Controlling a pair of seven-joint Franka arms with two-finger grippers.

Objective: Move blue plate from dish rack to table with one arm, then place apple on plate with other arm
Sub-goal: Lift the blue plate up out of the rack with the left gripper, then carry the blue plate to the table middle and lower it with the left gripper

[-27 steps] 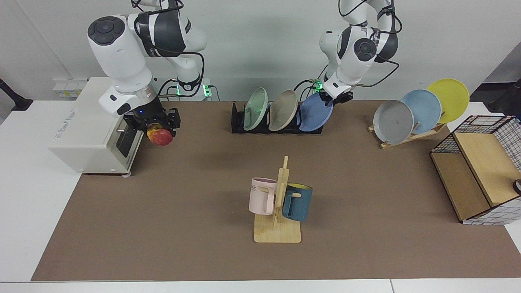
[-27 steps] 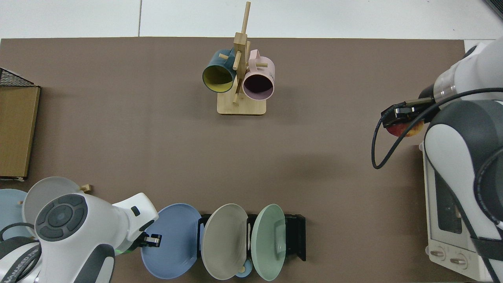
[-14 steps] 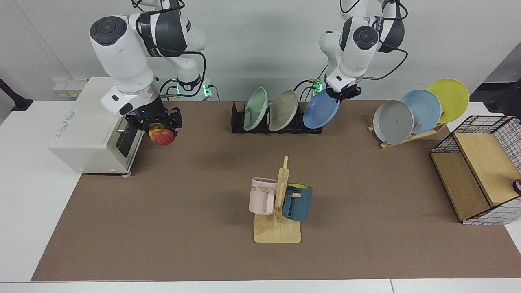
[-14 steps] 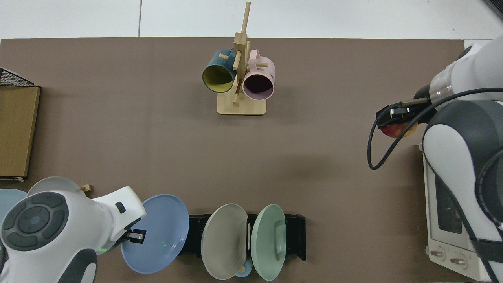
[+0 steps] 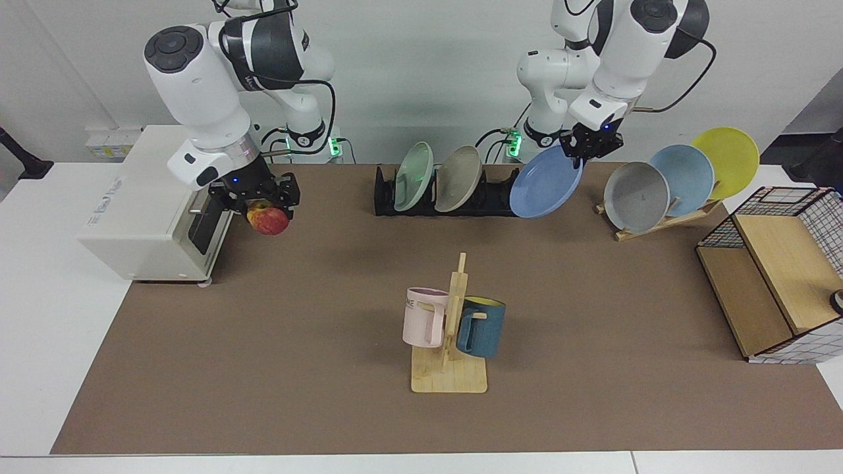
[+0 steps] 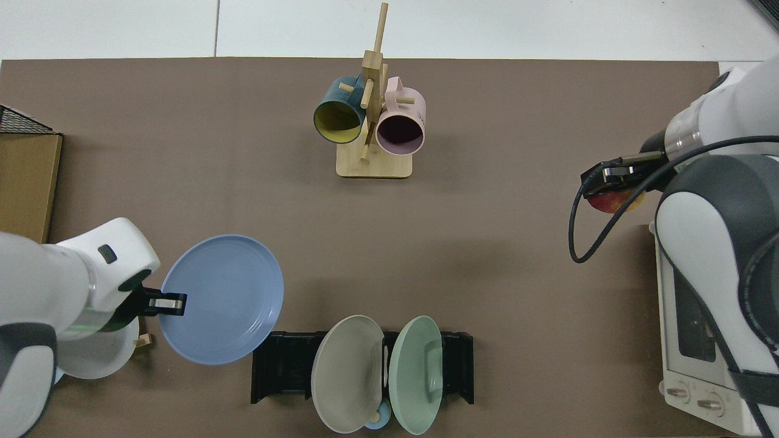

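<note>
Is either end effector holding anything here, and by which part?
Both are. The left end effector pinches the blue plate by its upper rim, clear of the dish rack. The right end effector grips the apple from above.

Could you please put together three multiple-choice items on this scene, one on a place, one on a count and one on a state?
1. Where is the blue plate?
A. In a slot of the dish rack
B. Held in the air by the left gripper, beside the dish rack
C. Flat on the table

2. How many plates stand in the dish rack?
A. Two
B. Three
C. Four

3. What is the state of the right gripper?
A. Open above the toaster oven
B. Shut on nothing
C. Shut on the apple

Answers: 1 B, the left gripper pinches the plate's rim, and the plate is out of the slots and off the table. 2 A, only a green plate and a beige plate stand there. 3 C, the apple hangs between its fingers, off the table.
</note>
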